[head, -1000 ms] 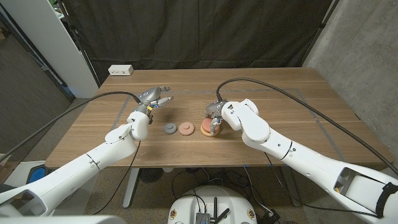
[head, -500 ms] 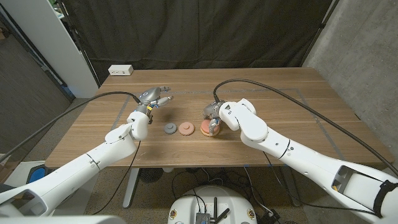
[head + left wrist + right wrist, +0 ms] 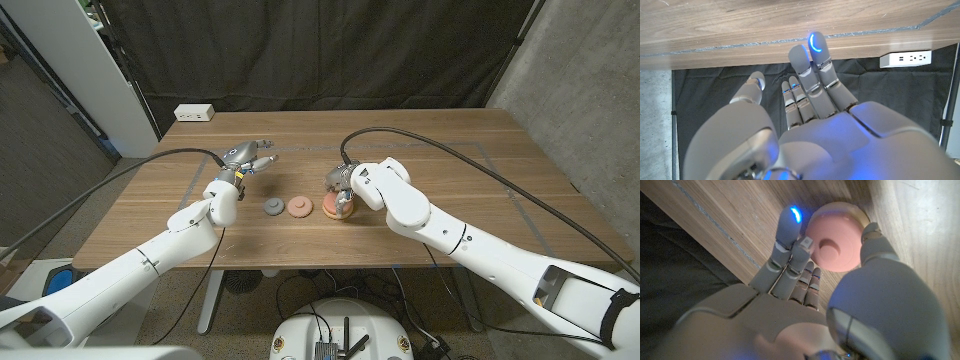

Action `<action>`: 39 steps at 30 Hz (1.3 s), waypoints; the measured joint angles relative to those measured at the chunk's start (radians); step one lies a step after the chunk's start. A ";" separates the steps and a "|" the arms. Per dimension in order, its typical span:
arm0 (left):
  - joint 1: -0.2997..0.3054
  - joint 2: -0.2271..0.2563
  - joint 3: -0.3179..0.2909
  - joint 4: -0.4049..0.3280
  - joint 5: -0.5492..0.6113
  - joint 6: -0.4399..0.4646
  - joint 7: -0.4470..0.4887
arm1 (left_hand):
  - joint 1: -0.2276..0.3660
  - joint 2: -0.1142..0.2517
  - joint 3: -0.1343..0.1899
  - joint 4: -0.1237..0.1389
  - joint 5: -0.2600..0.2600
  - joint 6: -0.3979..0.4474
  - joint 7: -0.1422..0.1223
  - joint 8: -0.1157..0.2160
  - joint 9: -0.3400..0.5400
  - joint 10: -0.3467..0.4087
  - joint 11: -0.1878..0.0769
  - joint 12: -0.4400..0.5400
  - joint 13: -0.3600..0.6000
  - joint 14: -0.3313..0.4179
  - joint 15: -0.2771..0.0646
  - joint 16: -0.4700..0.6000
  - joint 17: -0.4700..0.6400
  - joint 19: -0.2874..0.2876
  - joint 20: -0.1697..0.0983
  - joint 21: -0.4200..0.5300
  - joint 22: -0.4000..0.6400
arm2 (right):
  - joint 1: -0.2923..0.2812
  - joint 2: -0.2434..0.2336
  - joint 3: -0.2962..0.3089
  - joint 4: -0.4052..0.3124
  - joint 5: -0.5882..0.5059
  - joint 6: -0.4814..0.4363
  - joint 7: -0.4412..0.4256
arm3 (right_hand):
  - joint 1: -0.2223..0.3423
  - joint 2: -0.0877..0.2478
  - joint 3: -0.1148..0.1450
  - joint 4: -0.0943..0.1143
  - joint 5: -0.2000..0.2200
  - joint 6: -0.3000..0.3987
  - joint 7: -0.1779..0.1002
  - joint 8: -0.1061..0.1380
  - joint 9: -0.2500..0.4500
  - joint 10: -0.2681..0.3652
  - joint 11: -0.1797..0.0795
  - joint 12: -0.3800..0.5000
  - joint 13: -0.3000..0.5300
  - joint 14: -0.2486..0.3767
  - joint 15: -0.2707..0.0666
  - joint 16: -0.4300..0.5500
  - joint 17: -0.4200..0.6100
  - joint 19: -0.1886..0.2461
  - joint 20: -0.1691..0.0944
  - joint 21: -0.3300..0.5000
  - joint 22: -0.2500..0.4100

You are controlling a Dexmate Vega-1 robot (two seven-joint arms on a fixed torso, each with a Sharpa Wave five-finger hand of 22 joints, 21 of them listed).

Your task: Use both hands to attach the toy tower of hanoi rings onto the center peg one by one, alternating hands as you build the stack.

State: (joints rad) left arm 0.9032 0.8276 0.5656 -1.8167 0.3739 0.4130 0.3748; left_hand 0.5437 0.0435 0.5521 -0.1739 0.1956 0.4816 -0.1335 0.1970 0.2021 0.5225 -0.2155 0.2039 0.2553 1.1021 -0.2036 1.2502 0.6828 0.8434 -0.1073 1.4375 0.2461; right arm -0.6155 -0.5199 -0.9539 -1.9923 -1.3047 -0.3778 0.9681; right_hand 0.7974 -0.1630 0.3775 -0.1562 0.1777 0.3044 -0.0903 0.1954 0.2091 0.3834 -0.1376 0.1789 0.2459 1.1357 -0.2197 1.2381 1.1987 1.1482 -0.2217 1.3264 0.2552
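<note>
Slowly the right hand [image 3: 343, 194] had crept left, fingers pinching the round pink wooden ring [image 3: 836, 241] on the tan stack [image 3: 331, 207]. Best press straight down. The left hand [image 3: 246, 155] waited, fingers spread.

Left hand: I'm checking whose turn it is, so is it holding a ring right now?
No, the left hand hovers over bare table with its fingers spread and nothing between them.
</note>
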 measured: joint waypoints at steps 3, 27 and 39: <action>0.001 0.001 -0.001 0.000 -0.001 -0.002 0.001 | 0.009 -0.009 0.003 -0.003 0.000 0.004 0.004 0.000 0.000 0.000 0.000 0.000 0.000 0.000 0.000 0.004 0.001 0.000 0.000 0.001 -0.005 | -0.002 0.000 0.005 -0.006 -0.003 0.000 0.006 | 0.000 0.000 0.000 0.000 0.000 -0.001 0.001 0.000 0.000 -0.006 -0.002 0.000 0.000 -0.004 0.004 -0.009 -0.004 -0.003 -0.003 0.000 0.000; -0.001 0.001 -0.007 -0.022 -0.003 0.015 -0.011 | 0.102 -0.035 0.019 -0.014 0.008 -0.003 0.050 0.000 0.000 -0.014 0.044 0.000 0.000 -0.004 0.004 0.034 -0.005 0.000 0.000 0.028 -0.023 | -0.117 -0.055 0.142 -0.109 0.060 -0.071 -0.153 | 0.035 0.035 0.032 -0.008 0.000 0.135 -0.020 0.060 0.000 0.124 -0.027 0.036 -0.014 0.029 0.002 0.008 0.017 -0.001 0.002 0.010 0.008; -0.003 -0.012 -0.011 -0.067 -0.005 0.072 -0.014 | 0.128 -0.051 0.019 -0.014 0.008 -0.003 0.061 0.000 0.000 -0.024 0.055 0.000 -0.005 -0.004 0.004 0.045 -0.011 0.000 0.000 0.038 -0.028 | -0.194 -0.114 0.234 -0.141 0.163 -0.095 -0.358 | 0.048 0.048 0.047 -0.008 0.000 0.162 -0.018 0.067 0.000 0.152 -0.023 0.036 -0.014 0.048 0.000 0.027 0.024 0.009 0.002 0.021 0.007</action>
State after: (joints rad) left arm 0.9005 0.8151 0.5545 -1.8834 0.3689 0.4855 0.3606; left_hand 0.6717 -0.0078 0.5712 -0.1875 0.2039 0.4783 -0.0727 0.1970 0.2020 0.4982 -0.1604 0.2039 0.2505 1.0983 -0.1999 1.2953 0.6714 0.8435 -0.1072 1.4758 0.2182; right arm -0.8091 -0.6337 -0.7203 -2.1330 -1.1413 -0.4730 0.6096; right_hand 0.8458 -0.1146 0.4249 -0.1646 0.1777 0.4660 -0.1083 0.2626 0.2095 0.5358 -0.1607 0.2147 0.2322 1.1833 -0.2198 1.2656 1.2223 1.1577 -0.2198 1.3476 0.2627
